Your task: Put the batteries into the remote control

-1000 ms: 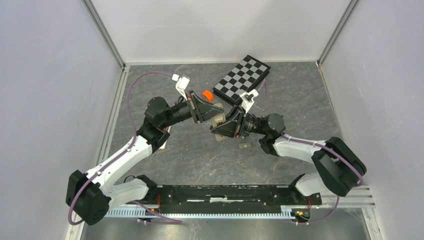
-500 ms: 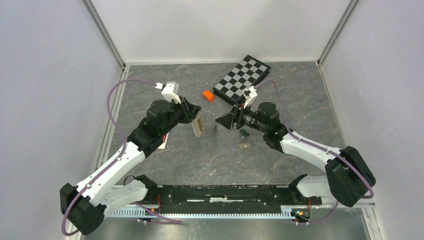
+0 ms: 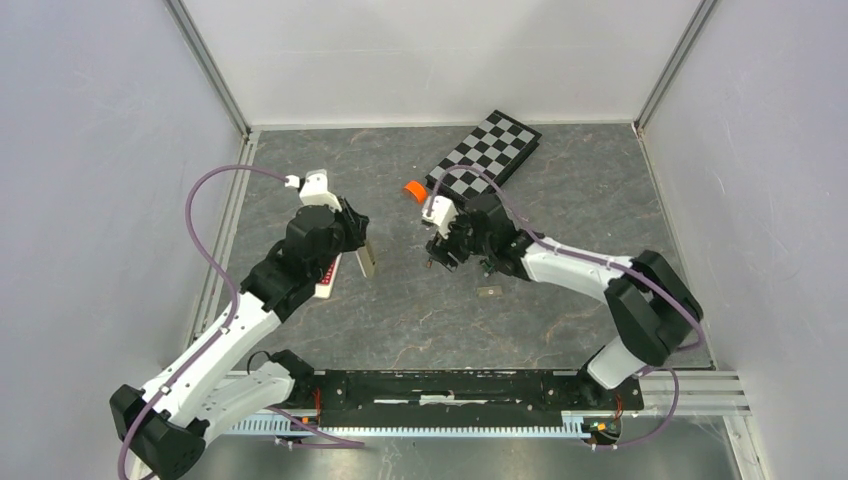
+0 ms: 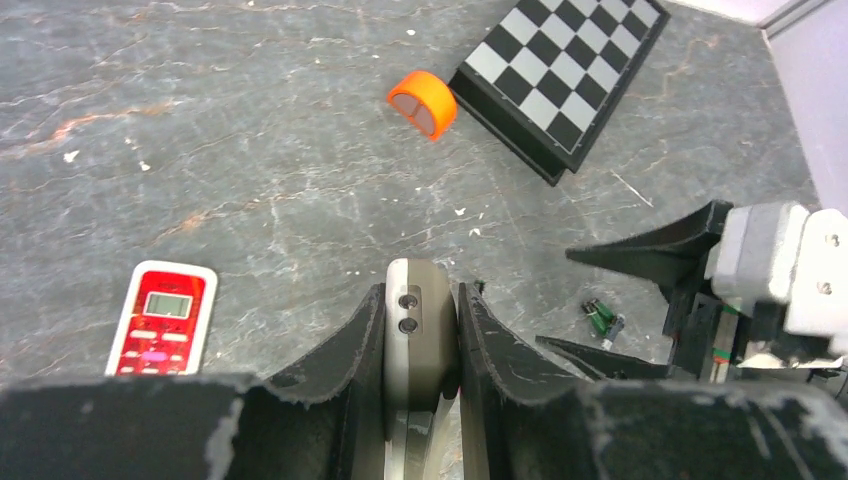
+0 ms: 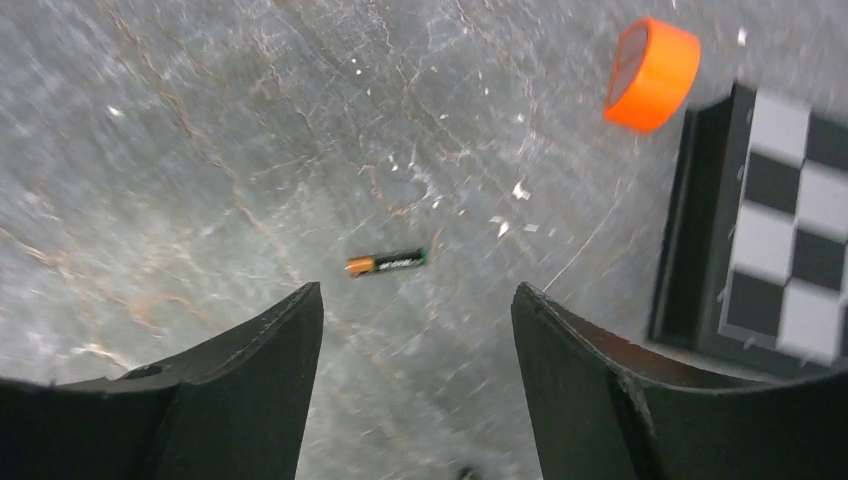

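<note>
Both arms have drawn apart since a second ago. Left gripper [image 4: 421,305] sits well left of the roll [image 4: 423,102], clamped on the grey remote [image 4: 418,350], likely keeping it ready for loading. Right gripper [image 5: 415,290] hangs spread over a battery [image 5: 386,263] near the roll, on the arms' side, seemingly lined up to pick. Grey marbled table [image 3: 560,200], pale walls [image 3: 100,150].

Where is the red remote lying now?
In the left wrist view, the red remote lies flat on the table, just left of the left gripper holding the grey remote.

Worktop [image 3: 590,185]: dark grey, marbled with pale veins. Walls [image 3: 430,50]: plain white panels on three sides, metal corner rails [image 3: 207,68]. Lighting even.
</note>
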Available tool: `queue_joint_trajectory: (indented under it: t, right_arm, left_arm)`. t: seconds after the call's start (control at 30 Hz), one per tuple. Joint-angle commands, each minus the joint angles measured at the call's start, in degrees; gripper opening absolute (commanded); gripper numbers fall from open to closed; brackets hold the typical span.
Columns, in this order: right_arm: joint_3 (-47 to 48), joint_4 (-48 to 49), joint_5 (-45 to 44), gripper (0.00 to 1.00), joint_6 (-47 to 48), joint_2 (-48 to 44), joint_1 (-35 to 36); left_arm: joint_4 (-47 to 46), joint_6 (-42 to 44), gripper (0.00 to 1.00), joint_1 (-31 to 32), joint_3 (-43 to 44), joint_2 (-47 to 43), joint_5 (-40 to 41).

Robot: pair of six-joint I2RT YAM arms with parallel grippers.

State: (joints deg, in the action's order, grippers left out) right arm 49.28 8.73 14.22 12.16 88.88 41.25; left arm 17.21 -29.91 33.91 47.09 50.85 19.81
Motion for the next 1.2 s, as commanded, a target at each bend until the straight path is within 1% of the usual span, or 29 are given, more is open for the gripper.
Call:
queue_joint_trajectory:
  t: [0.0,0.1,0.2,0.3,0.4,0.47,0.6,0.93,1.0,1.03,1.17]
  right_arm:
    - [9.8,-11.2,4.6,0.75,24.5,6.6,-0.3]
    - [16.5,-20.2,8.3,0.76,30.4,12.2,-0.7]
    - [21.9,-27.2,10.0,0.74,36.3,17.8,-1.3]
    - [26.7,-31.3,12.3,0.72,38.8,21.3,-2.2]
    - [28.8,-33.4,14.9,0.71,42.7,22.8,-2.3]
    - [30.3,-34.9,15.7,0.71,43.8,24.1,-2.3]
    - [31.3,-34.9,12.7,0.68,41.7,26.1,-2.2]
    - [32.5,-34.5,14.3,0.66,42.2,29.0,-1.7]
    - [32.5,-34.6,14.5,0.63,42.2,29.3,-1.6]
    - [32.6,-35.1,14.1,0.61,42.2,29.7,-1.6]
    - [32.8,-36.3,12.0,0.44,41.2,30.5,-1.5]
  left_arm:
    - [4.7,0.2,0.02,-2.5,5.2,0.3,1.3]
    - [6.1,0.2,0.02,-5.3,6.8,1.2,-4.3]
    - [7.3,0.0,0.02,-8.5,8.4,2.7,-10.2]
    - [7.4,-0.5,0.02,-11.7,8.9,3.7,-14.8]
    - [7.2,-0.8,0.02,-13.7,9.2,4.6,-17.3]
    - [7.2,-0.6,0.02,-14.2,9.5,5.1,-18.0]
    - [8.1,0.4,0.02,-14.5,10.3,5.6,-18.1]
    - [9.3,1.9,0.02,-14.8,12.0,6.2,-17.5]
    - [9.3,1.7,0.02,-14.9,11.8,6.3,-17.7]
    - [9.3,1.6,0.02,-14.9,11.8,6.3,-17.8]
    - [9.3,1.5,0.02,-14.9,11.4,6.1,-17.8]
